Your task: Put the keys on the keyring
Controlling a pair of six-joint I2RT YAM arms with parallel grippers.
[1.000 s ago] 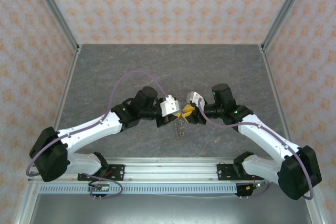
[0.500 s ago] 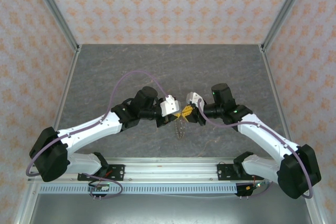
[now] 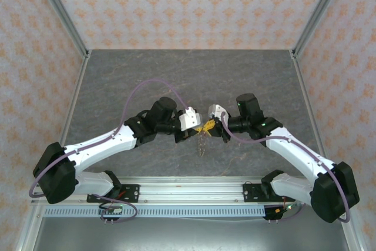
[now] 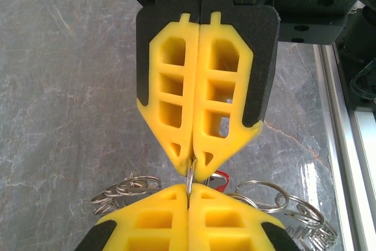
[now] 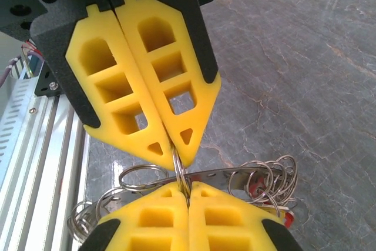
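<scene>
Closure of right hand (image 5: 188, 187) since a second earlier; tip-to-tip meeting with left hand (image 4: 188, 189), both clamped tight on one thin wire ring (image 4: 190, 176) above counter (image 3: 147, 69).

Right gripper (image 5: 188, 191) and left gripper (image 5: 176, 154) meet tip to tip, jaws of both closed on one thin wire ring (image 5: 178, 170). Behind them: tangle of rings (image 5: 267, 180), red key head (image 5: 286, 218), grey bench (image 5: 305, 57).

The wallpaper (image 3: 188, 4) is pale peach with a repeating orange floral motif; the table (image 3: 117, 86) grey stone-look with pale veins; the arms (image 3: 106, 142) white and black, a mauve cable (image 3: 154, 81); fingers (image 4: 176, 86) bright yellow on black; wire rings (image 5: 282, 171) silver; one key head (image 4: 219, 176) red
</scene>
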